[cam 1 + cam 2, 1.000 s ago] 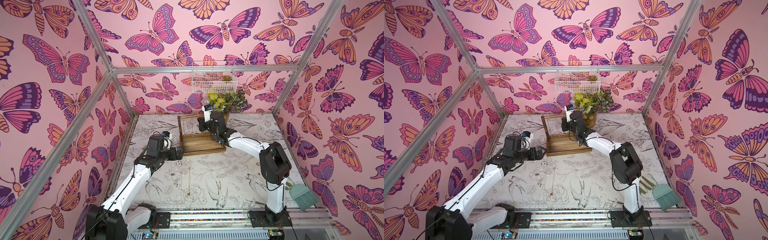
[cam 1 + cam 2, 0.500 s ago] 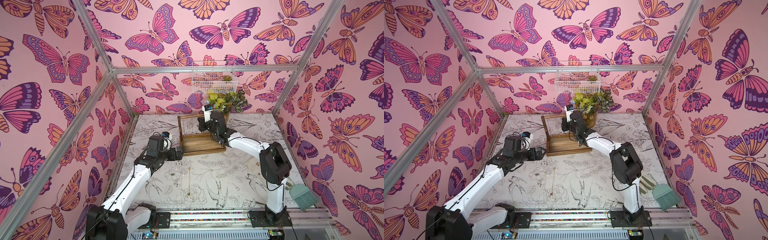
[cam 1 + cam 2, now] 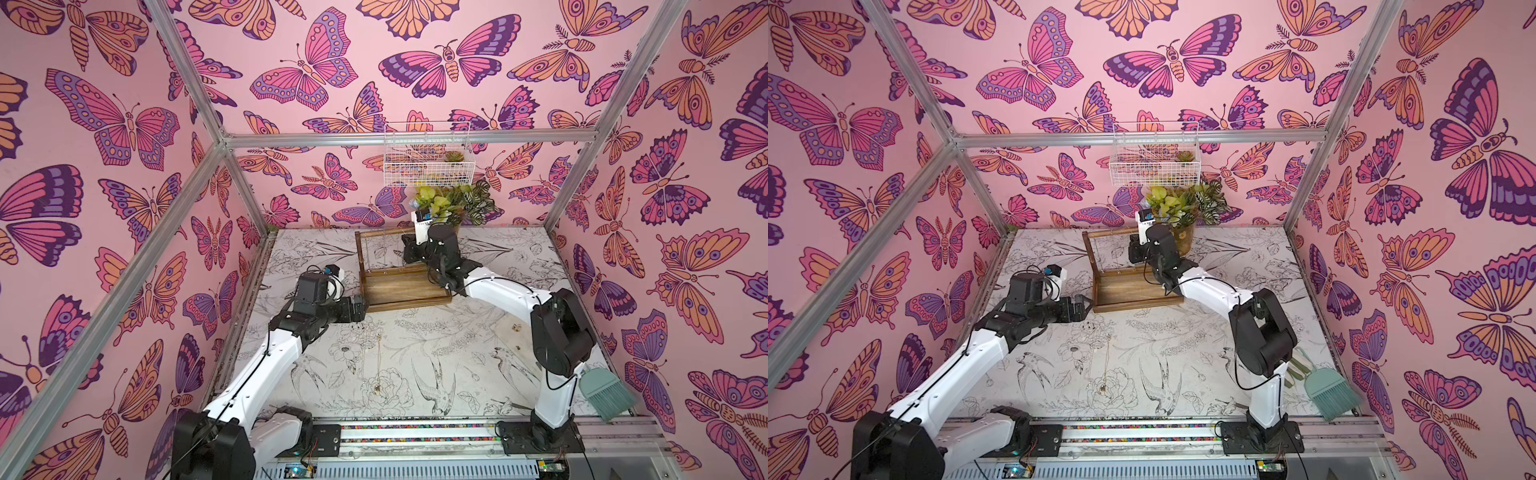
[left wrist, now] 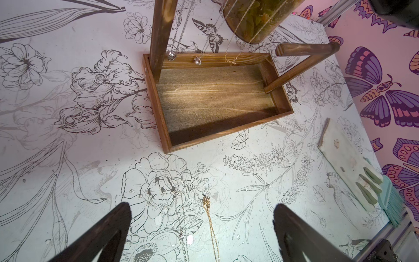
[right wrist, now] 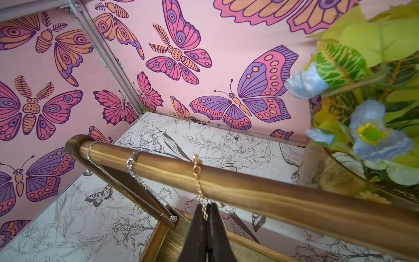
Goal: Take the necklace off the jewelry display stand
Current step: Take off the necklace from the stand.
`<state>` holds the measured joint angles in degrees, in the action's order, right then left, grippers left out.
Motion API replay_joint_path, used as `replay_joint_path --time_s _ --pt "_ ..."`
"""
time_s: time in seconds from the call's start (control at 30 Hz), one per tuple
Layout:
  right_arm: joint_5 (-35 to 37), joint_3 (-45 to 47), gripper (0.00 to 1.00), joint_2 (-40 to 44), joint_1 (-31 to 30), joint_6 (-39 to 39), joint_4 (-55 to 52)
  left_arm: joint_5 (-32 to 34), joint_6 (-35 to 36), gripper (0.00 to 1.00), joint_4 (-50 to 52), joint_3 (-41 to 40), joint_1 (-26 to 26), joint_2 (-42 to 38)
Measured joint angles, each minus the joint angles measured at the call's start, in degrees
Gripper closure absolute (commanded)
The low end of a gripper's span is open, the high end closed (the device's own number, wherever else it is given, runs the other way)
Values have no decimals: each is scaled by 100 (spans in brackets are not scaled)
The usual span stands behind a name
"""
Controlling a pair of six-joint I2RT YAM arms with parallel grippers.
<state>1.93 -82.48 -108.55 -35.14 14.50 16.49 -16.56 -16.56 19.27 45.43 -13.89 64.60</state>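
Right claw (image 5: 206,207), jaws pressed together, pinching the thin gold chain necklace (image 5: 199,179) just below the round top bar of the brown stained-wood jewelry display stand (image 5: 283,195), at lower centre of the right wrist view. The necklace is draped over the bar with its clasp uppermost. Its long axis runs almost straight down the frame from bar to claw, while the bar itself runs from middle left to lower right. Two silver chains (image 5: 133,165) hang further left on the same bar. Left claw (image 3: 358,308), jaws spread and empty, sits just beside the lower left corner of the stand's tray base in a top view. Probable failures: the fine chain slips through the pinch; a sideways pull drags the unheld stand across the desk (image 3: 415,345) or tips it; the clasp catches a neighbouring chain.
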Motion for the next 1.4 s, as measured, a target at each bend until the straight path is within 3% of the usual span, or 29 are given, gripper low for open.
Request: replay_joint_path --time_s 1.4 --pt "164 476 100 1005 927 -391 -474 -177 -42 0 -166 -7 0 13"
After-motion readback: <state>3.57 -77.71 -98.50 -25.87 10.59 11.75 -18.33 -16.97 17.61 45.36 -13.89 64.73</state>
